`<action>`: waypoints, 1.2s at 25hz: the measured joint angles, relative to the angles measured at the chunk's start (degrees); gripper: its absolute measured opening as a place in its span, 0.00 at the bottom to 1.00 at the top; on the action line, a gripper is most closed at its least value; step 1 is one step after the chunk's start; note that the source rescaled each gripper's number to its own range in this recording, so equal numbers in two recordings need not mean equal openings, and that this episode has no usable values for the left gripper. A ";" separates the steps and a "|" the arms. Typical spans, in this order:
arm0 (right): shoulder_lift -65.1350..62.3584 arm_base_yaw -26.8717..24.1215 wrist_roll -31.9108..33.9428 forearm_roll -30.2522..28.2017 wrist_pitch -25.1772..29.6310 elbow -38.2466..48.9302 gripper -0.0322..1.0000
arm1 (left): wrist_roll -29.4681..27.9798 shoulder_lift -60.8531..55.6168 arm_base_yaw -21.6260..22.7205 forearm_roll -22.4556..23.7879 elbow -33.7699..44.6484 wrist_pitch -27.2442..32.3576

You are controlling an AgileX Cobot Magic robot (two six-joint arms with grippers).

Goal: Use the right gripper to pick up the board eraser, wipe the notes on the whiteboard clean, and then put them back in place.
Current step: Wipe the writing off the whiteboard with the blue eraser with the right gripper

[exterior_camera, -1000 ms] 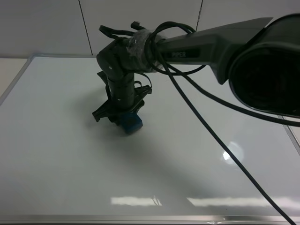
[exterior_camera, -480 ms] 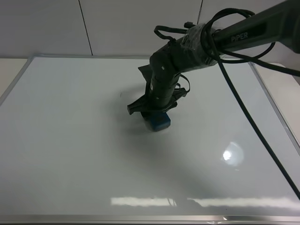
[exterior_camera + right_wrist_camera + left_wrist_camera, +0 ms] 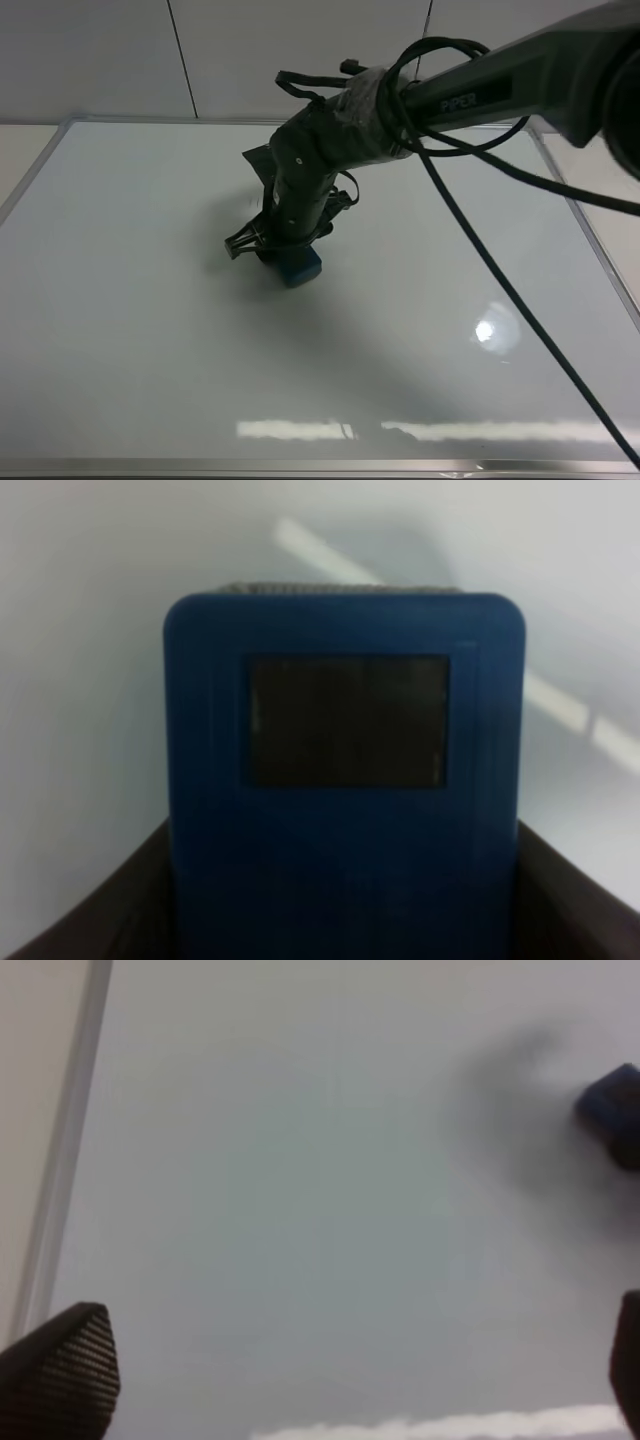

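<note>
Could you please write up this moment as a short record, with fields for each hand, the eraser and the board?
Right hand: shut on the board eraser, arm reaching in from the right
Board eraser: blue, gripped at its sides, underside apparently against the whiteboard, a little left of the board's middle
Left hand: open, holding nothing, over the board near its framed edge
Notes: none visible on the bare board; the arm hides part of it
Whiteboard: glossy white, silver frame, showing light reflections

The right gripper [image 3: 278,248] is gripping the dark blue board eraser [image 3: 299,267] and holding it down on the glossy white whiteboard [image 3: 140,330], slightly left of the board's middle. The eraser is showing one dark square patch on its back.
</note>
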 joint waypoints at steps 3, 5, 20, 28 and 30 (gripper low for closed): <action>4.58 2.30 -0.05 1.68 3.68 -9.20 0.03 | 0.00 0.00 0.00 0.00 0.00 0.00; 7.61 3.27 -0.04 2.89 5.69 -15.92 0.03 | 0.00 0.00 0.00 0.00 0.00 0.00; 17.05 1.88 4.26 2.56 15.66 -36.12 0.03 | 0.00 0.00 0.00 0.00 0.00 0.00; 17.12 -3.94 5.69 2.02 17.71 -36.32 0.03 | 0.00 0.00 0.00 0.00 0.00 0.00; 17.12 -5.53 5.86 0.70 18.99 -36.32 0.03 | 0.00 0.00 0.00 0.00 0.00 0.00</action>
